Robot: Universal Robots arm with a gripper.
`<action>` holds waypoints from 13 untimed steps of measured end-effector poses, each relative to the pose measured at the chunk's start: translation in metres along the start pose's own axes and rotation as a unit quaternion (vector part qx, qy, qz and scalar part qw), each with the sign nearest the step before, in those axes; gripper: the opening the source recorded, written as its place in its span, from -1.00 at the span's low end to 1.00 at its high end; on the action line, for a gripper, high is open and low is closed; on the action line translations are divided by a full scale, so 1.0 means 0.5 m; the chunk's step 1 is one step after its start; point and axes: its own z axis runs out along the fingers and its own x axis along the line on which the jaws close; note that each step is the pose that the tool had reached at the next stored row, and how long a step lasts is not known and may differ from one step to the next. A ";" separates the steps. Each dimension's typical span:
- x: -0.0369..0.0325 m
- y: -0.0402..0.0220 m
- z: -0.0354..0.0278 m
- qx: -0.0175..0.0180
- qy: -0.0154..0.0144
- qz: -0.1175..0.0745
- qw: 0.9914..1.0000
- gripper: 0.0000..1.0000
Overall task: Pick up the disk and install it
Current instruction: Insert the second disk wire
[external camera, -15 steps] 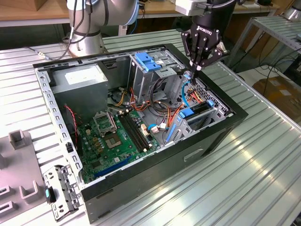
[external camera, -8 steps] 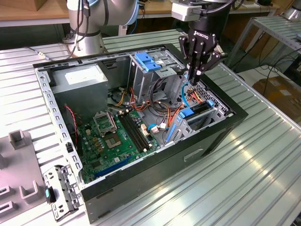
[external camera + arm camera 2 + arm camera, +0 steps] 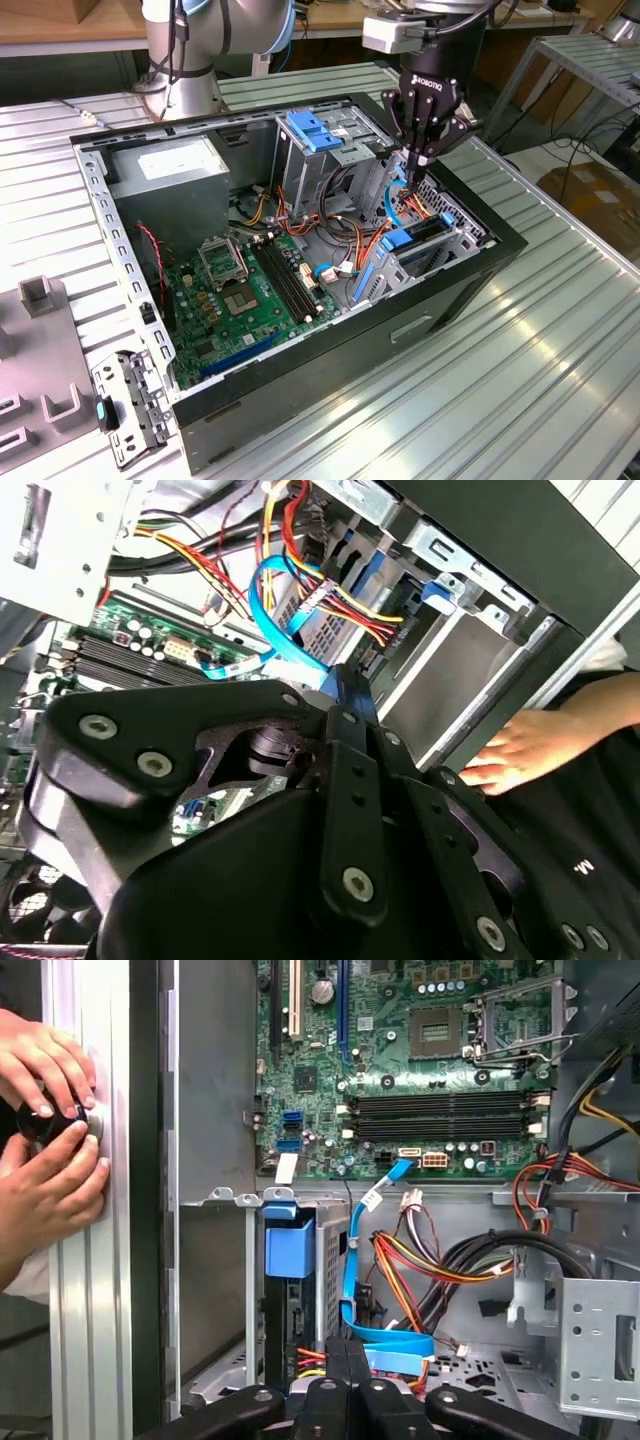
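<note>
Ribbed aluminium counter (image 3: pixel 560 340) carries an open black computer case (image 3: pixel 300 400) lying on its side, lid off. Inside, toward the exterior view's left: green motherboard (image 3: pixel 245 295) with empty CPU socket, and a grey power supply box (image 3: pixel 170 180) in the far corner. Tall metal bay with a blue plastic latch (image 3: pixel 312 132) on top stands mid-case. Black tool (image 3: pixel 418 158) hangs over the case's end on the exterior view's right, tips down among the cables just above the drive cage. Fingers (image 3: pixel 345 1360) pressed together in the first wrist view, nothing visibly between them; their linkages fill the foreground in the second wrist view. Disk (image 3: pixel 425 232) sits edge-up in the lower drive cage, light blue carrier rail (image 3: pixel 288 1248) showing at its end; in the exterior view it appears already slotted in the cage, near the case's side wall. Blue flat data cable (image 3: pixel 360 1260) loops from the motherboard down past the tool tips; red, yellow and orange power wires (image 3: pixel 440 1265) bundle beside it. Person's two hands (image 3: pixel 45 1140) rest on the counter's profile just outside the case wall, gripping a small black knob. Loose metal bracket (image 3: pixel 130 405) lies on the counter at the exterior view's lower left.
</note>
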 end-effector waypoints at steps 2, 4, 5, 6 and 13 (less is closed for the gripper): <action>-0.001 0.000 0.002 0.000 0.007 0.000 1.000 -0.79; -0.004 0.000 0.006 0.000 0.020 0.000 1.000 -0.66; -0.004 0.000 0.008 0.000 0.025 0.000 1.000 -0.52; -0.005 0.000 0.009 0.000 0.028 0.000 1.000 -0.52; -0.007 -0.001 0.016 0.000 0.041 -0.001 0.999 -0.68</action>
